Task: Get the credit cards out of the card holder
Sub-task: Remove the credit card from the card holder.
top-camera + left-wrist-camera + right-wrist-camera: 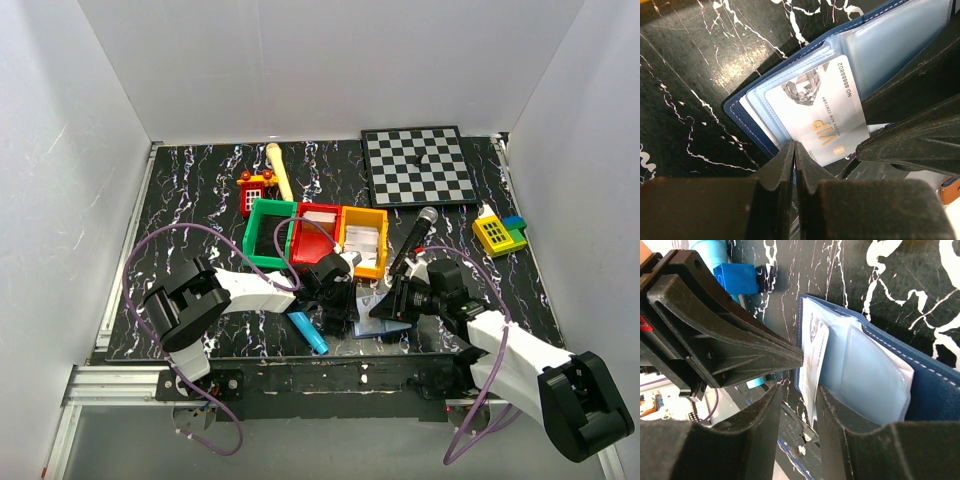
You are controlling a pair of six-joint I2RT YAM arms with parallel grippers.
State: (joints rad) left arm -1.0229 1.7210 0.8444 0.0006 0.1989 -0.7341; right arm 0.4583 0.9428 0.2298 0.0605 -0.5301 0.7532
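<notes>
The card holder (386, 312) lies open on the black marbled table near the front edge, navy outside (740, 117) and light blue-grey inside (875, 370). A white VIP card (825, 115) sticks part way out of a clear pocket. My left gripper (794, 148) is shut on the holder's navy edge, next to the card's corner; it also shows in the top view (338, 305). My right gripper (800, 390) is open, with the card's free edge (815, 355) standing between its fingers, close to the right-hand one. From above, the right gripper (400, 300) is at the holder's right side.
A cyan toy microphone (308, 333) and a small blue brick (735, 279) lie just left of the holder. Green (268, 230), red (315, 232) and yellow (365, 240) bins stand behind. A black microphone (415, 238), a chessboard (418, 165) and a yellow toy (497, 233) are farther back.
</notes>
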